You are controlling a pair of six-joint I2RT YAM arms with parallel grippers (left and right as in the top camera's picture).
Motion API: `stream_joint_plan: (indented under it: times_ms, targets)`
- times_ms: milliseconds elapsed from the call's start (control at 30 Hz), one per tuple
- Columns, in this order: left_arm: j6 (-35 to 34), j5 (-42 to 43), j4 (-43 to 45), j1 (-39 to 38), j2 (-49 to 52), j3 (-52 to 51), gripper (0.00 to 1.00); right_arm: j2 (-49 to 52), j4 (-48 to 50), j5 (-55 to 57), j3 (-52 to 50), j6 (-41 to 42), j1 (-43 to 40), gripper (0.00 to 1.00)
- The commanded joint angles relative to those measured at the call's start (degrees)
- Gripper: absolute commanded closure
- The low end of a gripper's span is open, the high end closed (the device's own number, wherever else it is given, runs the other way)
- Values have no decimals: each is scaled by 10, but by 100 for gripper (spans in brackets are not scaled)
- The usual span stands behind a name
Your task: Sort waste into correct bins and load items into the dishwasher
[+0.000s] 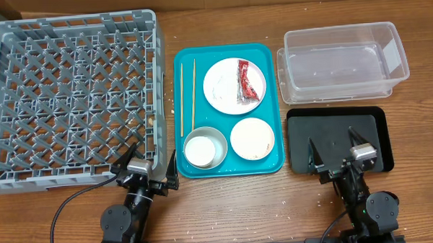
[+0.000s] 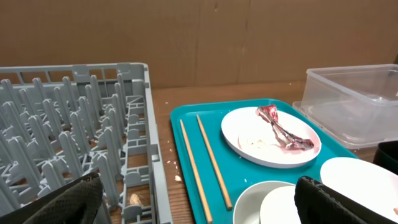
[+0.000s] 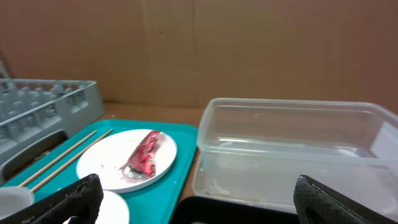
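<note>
We see the chopsticks (image 1: pixel 187 98) side by side on the teal tray's (image 1: pixel 275 116) left part, long axes running near to far. The wrapper (image 1: pixel 245 82) lies likewise along the plate (image 1: pixel 219 89). The table (image 1: pixel 227 208) is wood, with cardboard (image 2: pixel 186 37) behind. Our left gripper (image 1: pixel 151 163) is spread wide at the rack's (image 1: pixel 71 105) near corner. The right gripper (image 1: pixel 336 147) is spread over the black tray (image 1: pixel 368 123), with the tub (image 1: pixel 341 66) beyond.

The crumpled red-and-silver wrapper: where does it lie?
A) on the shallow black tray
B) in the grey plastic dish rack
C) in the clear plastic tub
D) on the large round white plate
D: the crumpled red-and-silver wrapper rests on the large round white plate.
</note>
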Motion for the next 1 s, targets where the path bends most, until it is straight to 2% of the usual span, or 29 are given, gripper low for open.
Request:
stream_joint_plan:
  times_ms: [0,100,200,300,433,567,700,800,967]
  targets:
    - [2,7,5,2,-2,-2,0,-5,-13,30,-6,-6,0,0]
    - [-10,20,-3,2,-2,-2,0,-5,-9,30,-6,-6,0,1]
    - [-72,22,-2,2,-2,-2,0,-5,-10,-16,-6,-5,0,1]
    - [-134,22,-2,2,-2,-2,0,-5,0,-86,-6,40,0,0]
    - [-146,71,24,2,-2,1,0,-5,-7,-151,2,66,0,0]
    - [-146,89,39,2,-1,37,0,-3,-87,-161,62,65,0,0]
    - [-139,70,-40,2,25,133,0,31,-179,-161,171,63,0,0]
    - [-140,64,-122,2,87,226,0,109,-245,-163,276,63,0,0]
    - [-139,116,-295,2,274,441,0,341,-411,-208,509,63,0,0]
